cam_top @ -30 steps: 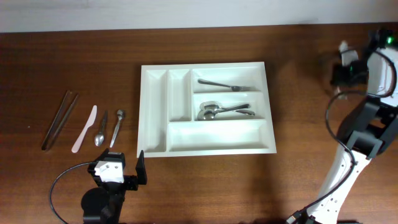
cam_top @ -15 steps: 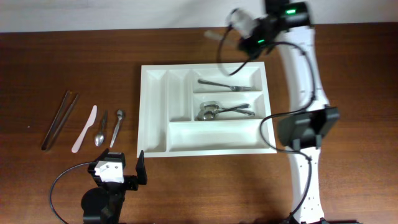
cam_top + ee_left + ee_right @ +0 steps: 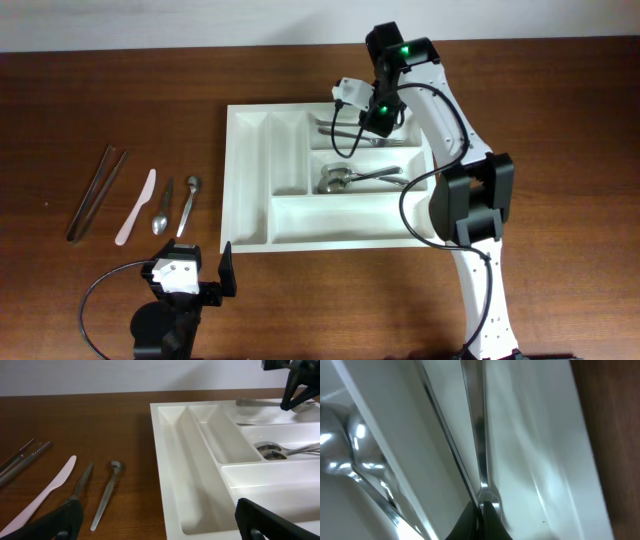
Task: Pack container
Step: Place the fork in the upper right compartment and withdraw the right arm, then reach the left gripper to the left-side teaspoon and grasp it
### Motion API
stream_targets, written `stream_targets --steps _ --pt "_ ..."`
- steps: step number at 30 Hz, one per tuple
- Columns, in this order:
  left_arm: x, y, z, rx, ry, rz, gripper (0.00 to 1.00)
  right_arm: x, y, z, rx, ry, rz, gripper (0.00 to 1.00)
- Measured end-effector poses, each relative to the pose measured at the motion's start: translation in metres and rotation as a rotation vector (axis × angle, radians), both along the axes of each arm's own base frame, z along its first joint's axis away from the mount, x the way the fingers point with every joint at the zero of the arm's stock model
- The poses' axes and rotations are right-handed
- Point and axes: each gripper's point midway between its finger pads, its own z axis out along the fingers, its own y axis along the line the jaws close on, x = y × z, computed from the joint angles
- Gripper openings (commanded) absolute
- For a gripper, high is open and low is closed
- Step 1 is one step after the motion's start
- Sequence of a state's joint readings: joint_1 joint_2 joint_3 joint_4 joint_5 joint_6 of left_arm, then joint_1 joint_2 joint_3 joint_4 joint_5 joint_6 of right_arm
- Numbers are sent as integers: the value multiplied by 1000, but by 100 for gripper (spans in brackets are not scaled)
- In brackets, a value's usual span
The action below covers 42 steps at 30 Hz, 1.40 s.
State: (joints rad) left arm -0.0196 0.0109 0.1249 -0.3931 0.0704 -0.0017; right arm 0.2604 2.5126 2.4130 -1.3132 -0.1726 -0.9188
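The container, a white cutlery tray (image 3: 233, 180), lies mid-table; it also shows in the left wrist view (image 3: 162, 455) and the right wrist view (image 3: 545, 455). My right gripper (image 3: 373, 118) is low over its top right compartment, shut on a silver fork (image 3: 476, 435) by the tine end. The left wrist view shows this gripper (image 3: 295, 391) with the fork (image 3: 255, 403) level just above the tray. A second fork (image 3: 345, 131) lies in that compartment. Spoons (image 3: 350, 179) lie in the middle compartment. My left gripper (image 3: 188, 264) is open and empty, near the tray's front left corner.
Left of the tray lie dark chopstick-like sticks (image 3: 95, 190), a white plastic knife (image 3: 135, 207), a small spoon (image 3: 162, 210) and another silver utensil (image 3: 188, 203). The tray's two narrow compartments (image 3: 270, 170) and its long front one (image 3: 350, 218) hold nothing. The right arm's base stands at front right.
The right arm swung in from the far right, over the back of the table, and down into the tray's top right compartment. The left arm has not moved.
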Motion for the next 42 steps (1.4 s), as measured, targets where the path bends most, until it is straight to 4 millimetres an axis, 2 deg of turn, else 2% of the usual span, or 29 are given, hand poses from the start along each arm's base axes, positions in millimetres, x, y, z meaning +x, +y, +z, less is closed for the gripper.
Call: stream_targets --steps 3,4,5,12,14,17,19,22,23,24,25,26,28,30,32,34,42 --pt "0 0 0 0 0 0 99 -1 -6 -9 -5 15 -9 6" --pt "0 0 0 0 0 0 99 -1 -7 -12 -6 19 -12 29" --pt "0 0 0 0 0 0 99 -1 -8 -15 -5 18 -16 39" --pt "0 0 0 0 0 0 99 7 -7 -18 10 4 -78 48" --pt "0 0 0 0 0 0 99 11 -7 -14 20 -4 -123 59" --pt "0 0 0 0 0 0 99 27 -15 5 56 -39 -257 61" --pt "0 0 0 0 0 0 99 40 -35 26 84 -63 -411 62" --pt "0 0 0 0 0 0 99 51 -88 50 104 -77 -643 70" --pt "0 0 0 0 0 0 99 56 -121 58 114 -89 -761 80" --pt "0 0 0 0 0 0 99 57 -142 62 117 -95 -825 92" --pt "0 0 0 0 0 0 99 55 -179 64 122 -89 -949 99" --pt "0 0 0 0 0 0 99 54 -191 65 119 -90 -970 99" --pt "0 0 0 0 0 0 99 43 -251 64 109 -75 -1138 99" --pt "0 0 0 0 0 0 99 36 -285 63 104 -73 -1228 99" --pt "0 0 0 0 0 0 99 31 -302 63 105 -73 -1277 99" --pt "0 0 0 0 0 0 99 29 -308 63 106 -71 -1296 99" --pt "0 0 0 0 0 0 99 28 -314 63 110 -70 -1320 99"
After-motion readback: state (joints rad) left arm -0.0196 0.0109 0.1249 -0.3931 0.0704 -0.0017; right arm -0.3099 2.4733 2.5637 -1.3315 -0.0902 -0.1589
